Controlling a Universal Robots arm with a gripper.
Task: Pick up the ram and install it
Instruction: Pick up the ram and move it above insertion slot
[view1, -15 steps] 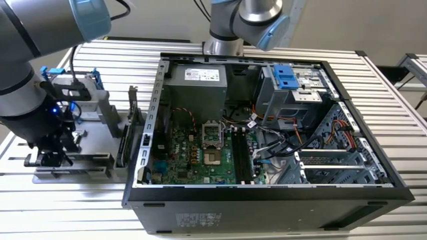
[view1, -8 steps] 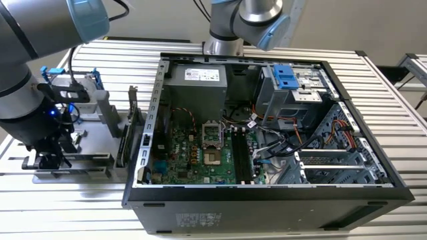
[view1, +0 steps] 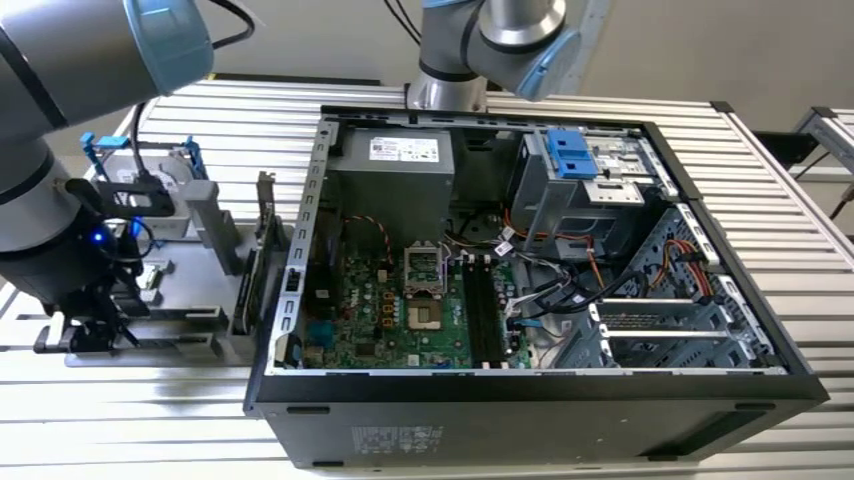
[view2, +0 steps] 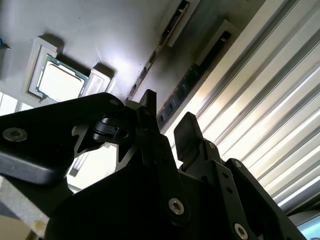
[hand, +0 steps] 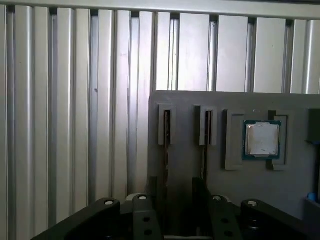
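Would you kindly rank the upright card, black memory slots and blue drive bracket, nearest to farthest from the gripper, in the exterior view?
1. Upright card, beside the gripper, on the exterior view's left.
2. Black memory slots, on the motherboard, mid-picture.
3. Blue drive bracket, toward the exterior view's upper right.

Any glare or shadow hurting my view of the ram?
Second wrist view: glare washes out the table slats, and the gripper is a dark silhouette. First wrist view: uneven light, the ram stands partly in shadow, edge-on, in the grey tray.
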